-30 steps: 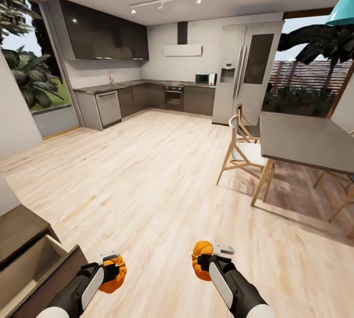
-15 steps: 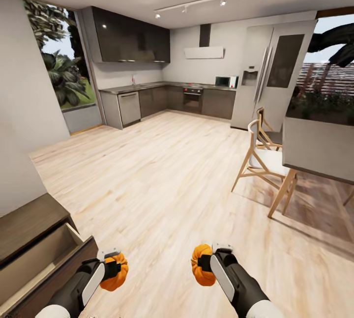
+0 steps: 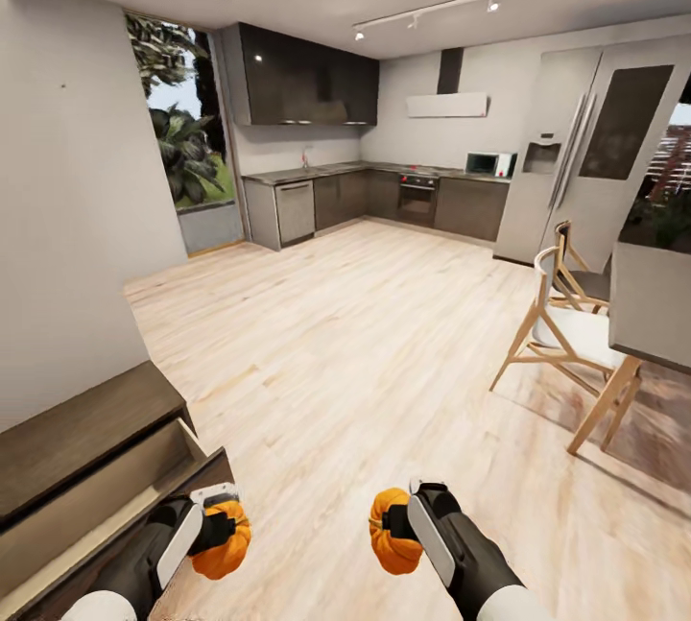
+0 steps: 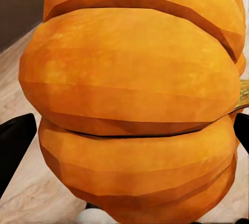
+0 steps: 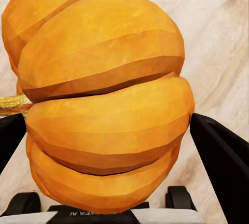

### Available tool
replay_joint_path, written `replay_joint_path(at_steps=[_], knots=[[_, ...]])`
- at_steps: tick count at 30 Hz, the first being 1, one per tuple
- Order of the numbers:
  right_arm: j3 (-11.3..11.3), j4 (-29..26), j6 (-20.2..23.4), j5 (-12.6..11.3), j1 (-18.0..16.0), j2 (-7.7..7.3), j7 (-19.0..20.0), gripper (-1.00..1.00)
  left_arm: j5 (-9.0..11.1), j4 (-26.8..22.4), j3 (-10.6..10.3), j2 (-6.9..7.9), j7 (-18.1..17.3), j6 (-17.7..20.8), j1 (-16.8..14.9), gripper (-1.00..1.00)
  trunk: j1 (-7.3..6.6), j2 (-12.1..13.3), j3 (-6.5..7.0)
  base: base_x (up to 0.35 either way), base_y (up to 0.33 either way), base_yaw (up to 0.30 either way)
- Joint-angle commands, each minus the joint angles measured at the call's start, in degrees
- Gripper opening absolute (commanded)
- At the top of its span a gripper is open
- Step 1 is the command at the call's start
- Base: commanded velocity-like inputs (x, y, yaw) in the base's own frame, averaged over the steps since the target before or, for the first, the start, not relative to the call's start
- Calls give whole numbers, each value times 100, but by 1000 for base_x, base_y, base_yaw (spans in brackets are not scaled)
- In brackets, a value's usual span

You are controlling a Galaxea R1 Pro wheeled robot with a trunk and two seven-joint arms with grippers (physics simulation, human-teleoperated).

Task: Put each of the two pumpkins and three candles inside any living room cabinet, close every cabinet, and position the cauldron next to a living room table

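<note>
My left gripper (image 3: pixel 217 517) is shut on an orange ribbed pumpkin (image 3: pixel 226 542), held low over the wood floor beside the cabinet. The pumpkin (image 4: pixel 135 105) sits close up between the black fingers (image 4: pixel 14 143) in the left wrist view. My right gripper (image 3: pixel 407 513) is shut on the other pumpkin (image 3: pixel 392 531), which shows between its fingers (image 5: pixel 224 154) as a ribbed orange body (image 5: pixel 104 94). The dark-brown cabinet (image 3: pixel 77 429) stands at the lower left with a drawer (image 3: pixel 106 482) pulled out, pale inside. The candles, the cauldron and the living-room table are out of view.
A grey dining table (image 3: pixel 657 309) with wooden chairs (image 3: pixel 566 338) stands at the right. Ahead lies open pale wood floor (image 3: pixel 365 333) up to a dark kitchen counter (image 3: pixel 384 194) and a tall fridge (image 3: pixel 585 155). A white wall (image 3: pixel 67 218) rises behind the cabinet.
The whole picture has shifted rightward as the camera turned left, bringing more of the cabinet and its open drawer into view. Both grippers still hold their pumpkins in the same pose.
</note>
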Motion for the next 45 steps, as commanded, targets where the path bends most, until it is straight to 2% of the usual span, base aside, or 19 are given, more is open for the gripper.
replay_joint_path(at_steps=[1,3,6,9,16,27,45], knots=[[2,-1,27,3,-1,7,8,-100,0,-99,43,14,16,140,1,-100,-23,42,18,0,0,289],[6,-1,47,3,-1,18,8,-100,1,-180,238,21,17,310,1,-100,-67,122,54,0,0,289],[25,-1,65,3,-1,28,8,-100,-6,-230,638,26,24,446,1,-100,-132,242,108,0,0,289],[32,-1,69,3,-1,35,8,-100,-12,-243,767,24,30,526,1,-100,-198,362,159,0,0,288],[42,-1,66,3,-1,47,8,-100,-21,-246,803,23,47,554,1,-100,-352,643,265,0,0,262],[50,-1,38,7,1,46,14,-100,-16,-246,810,20,52,548,1,-100,-594,1084,458,0,0,29],[79,-1,42,76,-1,48,8,-100,-5,-246,810,12,45,547,1,-100,-594,1084,455,0,0,257]])
